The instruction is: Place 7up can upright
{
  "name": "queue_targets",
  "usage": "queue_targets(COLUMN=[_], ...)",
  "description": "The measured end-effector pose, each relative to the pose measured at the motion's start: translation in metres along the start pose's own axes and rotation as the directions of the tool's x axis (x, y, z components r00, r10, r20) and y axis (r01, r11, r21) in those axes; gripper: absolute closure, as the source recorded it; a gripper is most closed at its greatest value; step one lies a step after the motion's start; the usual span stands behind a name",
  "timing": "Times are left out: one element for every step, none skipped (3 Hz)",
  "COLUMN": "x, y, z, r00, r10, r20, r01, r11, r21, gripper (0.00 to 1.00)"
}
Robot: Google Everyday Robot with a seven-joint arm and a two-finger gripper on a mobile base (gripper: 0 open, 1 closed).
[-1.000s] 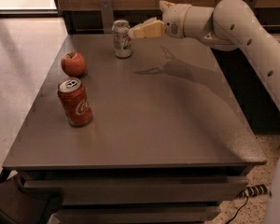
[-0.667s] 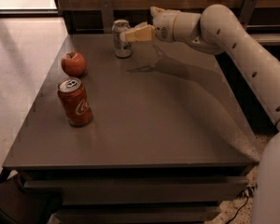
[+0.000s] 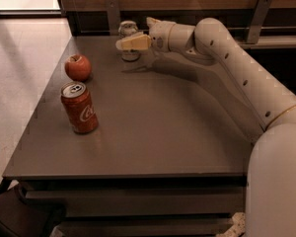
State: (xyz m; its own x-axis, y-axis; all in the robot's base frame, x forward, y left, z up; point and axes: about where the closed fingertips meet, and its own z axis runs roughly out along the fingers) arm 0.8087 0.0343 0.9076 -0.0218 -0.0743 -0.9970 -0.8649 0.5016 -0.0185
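Pincer (image 3: 133,42) has moved onto the pale can (image 3: 128,29) at the tabletop's (image 3: 177,132) 12 o'clock edge.
A second ago it hung off the can's 3 o'clock side; now it lies across the can's front, and it is open, not gripping. The can stands upright, in the same spot as before, so the task is not done yet: what likely remains is to close on the can and take hold of it. The apple (image 3: 78,67) at 10 o'clock and the red can (image 3: 79,107) at 8 o'clock sit well apart.
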Motion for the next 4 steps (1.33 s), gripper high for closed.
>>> queue_targets(x=[0.014, 0.025, 0.025, 0.026], y=[-0.002, -0.003, 0.0, 0.002], z=[0.015, 0.026, 0.03, 0.032], r00=[0.999, 0.999, 0.999, 0.998], r10=[0.026, 0.045, 0.046, 0.047], r20=[0.019, 0.029, 0.029, 0.029], r01=[-0.026, -0.044, -0.046, -0.046], r11=[0.9997, 0.9989, 0.9988, 0.9987], r21=[-0.005, -0.012, -0.018, -0.022], gripper=[0.0, 0.0, 0.24, 0.46])
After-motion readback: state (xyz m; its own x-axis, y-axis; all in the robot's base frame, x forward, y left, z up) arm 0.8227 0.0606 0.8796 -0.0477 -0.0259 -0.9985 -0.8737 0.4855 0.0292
